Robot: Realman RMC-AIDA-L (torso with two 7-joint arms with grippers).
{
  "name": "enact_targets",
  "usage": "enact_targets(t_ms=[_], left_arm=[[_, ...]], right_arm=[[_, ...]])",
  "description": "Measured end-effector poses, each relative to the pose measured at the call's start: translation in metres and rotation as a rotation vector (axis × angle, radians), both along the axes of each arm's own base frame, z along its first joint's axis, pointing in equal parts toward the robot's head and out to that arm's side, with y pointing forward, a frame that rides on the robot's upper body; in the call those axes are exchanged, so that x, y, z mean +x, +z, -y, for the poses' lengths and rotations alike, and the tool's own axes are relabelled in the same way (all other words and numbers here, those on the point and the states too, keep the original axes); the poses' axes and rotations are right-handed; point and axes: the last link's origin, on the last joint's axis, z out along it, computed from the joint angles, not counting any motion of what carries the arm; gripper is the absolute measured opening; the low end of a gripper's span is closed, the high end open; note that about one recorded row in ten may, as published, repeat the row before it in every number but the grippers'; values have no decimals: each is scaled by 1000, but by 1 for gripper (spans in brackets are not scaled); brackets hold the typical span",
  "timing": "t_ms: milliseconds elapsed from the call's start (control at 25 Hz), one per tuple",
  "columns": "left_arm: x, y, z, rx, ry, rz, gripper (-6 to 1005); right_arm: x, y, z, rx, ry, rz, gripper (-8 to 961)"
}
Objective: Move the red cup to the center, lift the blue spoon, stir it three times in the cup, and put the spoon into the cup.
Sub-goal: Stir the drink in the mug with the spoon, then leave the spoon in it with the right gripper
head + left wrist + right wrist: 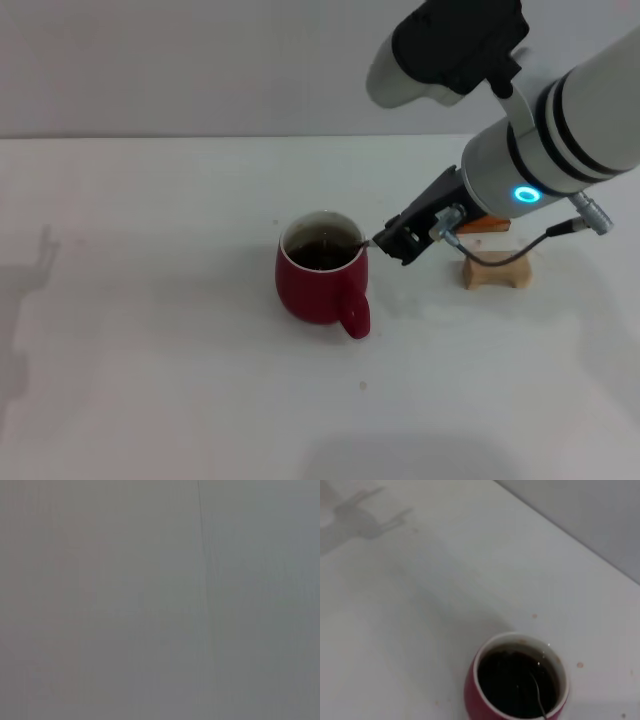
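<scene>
Just right of the red cup (318, 280), the right gripper (392, 240) pinches the blue spoon (362, 243) (bowl dipped in).

White right arm (560, 130) with black bands, a glowing blue ring light, a black gripper (397, 238), and a thin black cable looping underneath.
</scene>
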Motion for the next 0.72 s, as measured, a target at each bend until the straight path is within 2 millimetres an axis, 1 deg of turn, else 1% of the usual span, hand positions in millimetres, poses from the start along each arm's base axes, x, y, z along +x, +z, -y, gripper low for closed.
enact_targets(t_ms=[200, 400, 560, 720], left_arm=[[0, 0, -1, -2, 1, 1, 827], [1, -1, -1, -1, -1, 3, 827], [1, -1, 0, 1, -3, 4, 827], [1, -1, 1, 3, -4, 5, 827]], right_arm=[[-2, -1, 7, -15, 7, 2, 125], [-6, -9, 14, -38, 34, 14, 124], [-10, -15, 12, -35, 57, 9, 124], [-13, -19, 5, -23, 69, 0, 124]])
